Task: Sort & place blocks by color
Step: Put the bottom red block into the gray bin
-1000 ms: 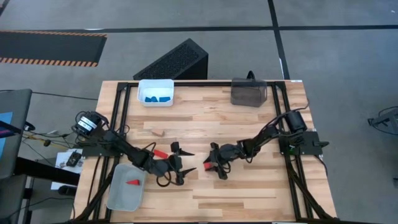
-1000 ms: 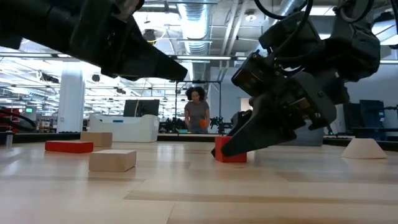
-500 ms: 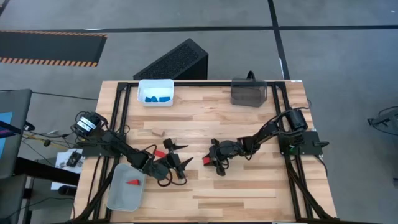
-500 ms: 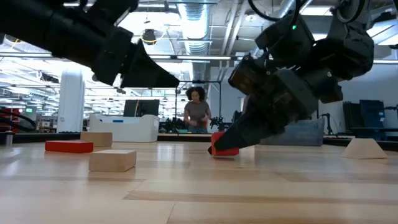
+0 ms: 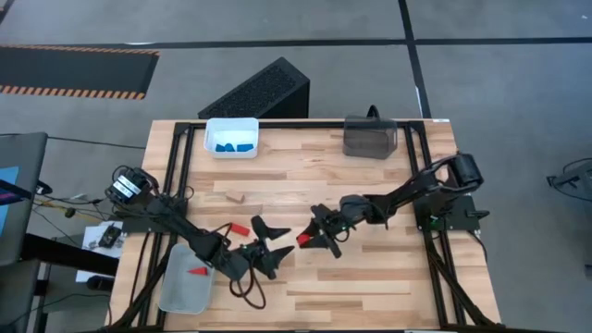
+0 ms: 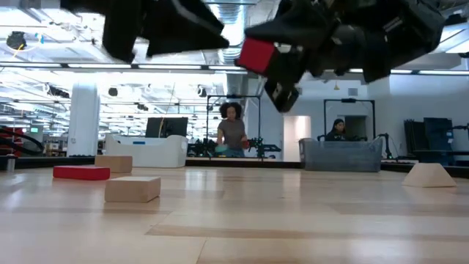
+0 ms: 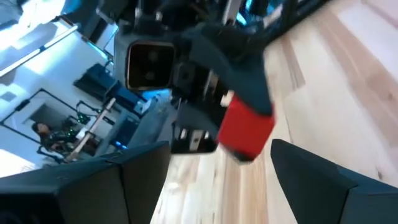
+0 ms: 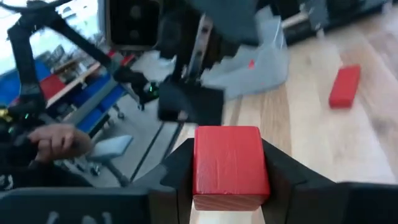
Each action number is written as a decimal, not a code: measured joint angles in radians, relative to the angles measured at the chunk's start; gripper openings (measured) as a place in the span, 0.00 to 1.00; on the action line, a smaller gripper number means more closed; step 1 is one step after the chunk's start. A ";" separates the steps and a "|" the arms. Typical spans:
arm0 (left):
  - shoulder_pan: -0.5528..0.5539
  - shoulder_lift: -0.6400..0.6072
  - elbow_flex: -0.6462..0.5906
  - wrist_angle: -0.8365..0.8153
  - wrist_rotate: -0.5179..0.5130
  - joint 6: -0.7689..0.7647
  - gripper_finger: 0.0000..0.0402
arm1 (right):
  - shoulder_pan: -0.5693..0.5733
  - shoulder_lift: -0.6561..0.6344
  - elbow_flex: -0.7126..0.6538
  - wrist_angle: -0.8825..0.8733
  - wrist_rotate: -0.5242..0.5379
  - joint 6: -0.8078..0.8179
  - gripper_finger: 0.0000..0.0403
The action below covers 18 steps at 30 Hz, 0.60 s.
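The right gripper [image 5: 305, 240] holds a red cube [image 5: 302, 239] clamped between its jaws, raised clear of the desk [image 5: 370, 287] near the centre. In the right wrist view the cube [image 8: 229, 167] sits squarely between the two fingers [image 8: 281, 171]. The left gripper [image 5: 274, 248] faces it from just beside, jaws spread wide and empty; in the left wrist view the cube [image 7: 247, 129] hangs between and beyond the left fingers [image 7: 314, 180]. This reads as a hand-over about to begin.

Positions of the other blocks:
- A red bar [image 5: 239, 228] lies on the desk near the left arm.
- A wood block [image 5: 235, 196] lies farther back.
- A red piece [image 5: 197, 271] is in the grey bin [image 5: 172, 294] at the near left.
- Blue blocks [image 5: 231, 146] are in the white bin [image 5: 211, 126] at the far left.
- A dark bin [image 5: 370, 137] stands at the far right; its contents cannot be told.
- In the low view, two wood blocks [image 6: 133, 188] and a wedge [image 6: 429, 174] are also on the desk.

Hazards from here:
- Dropped cube: if the right jaws release before the left jaws close, the cube falls and may roll.
- Skewed grip: the left jaws approach at an angle, so a corner hold could let the cube twist out.
- Collision: the two grippers are close, so a further advance could bring fingers into contact.
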 joint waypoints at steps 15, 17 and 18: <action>0.020 -0.001 0.109 -0.128 0.148 -0.047 0.86 | 0.044 -0.020 0.056 -0.008 0.015 0.001 0.38; 0.049 -0.001 0.108 -0.135 0.204 -0.076 0.86 | 0.043 -0.021 0.058 -0.012 0.005 -0.005 0.38; 0.062 -0.001 0.107 -0.135 0.226 -0.084 0.86 | 0.042 -0.020 0.058 -0.017 -0.007 -0.007 0.38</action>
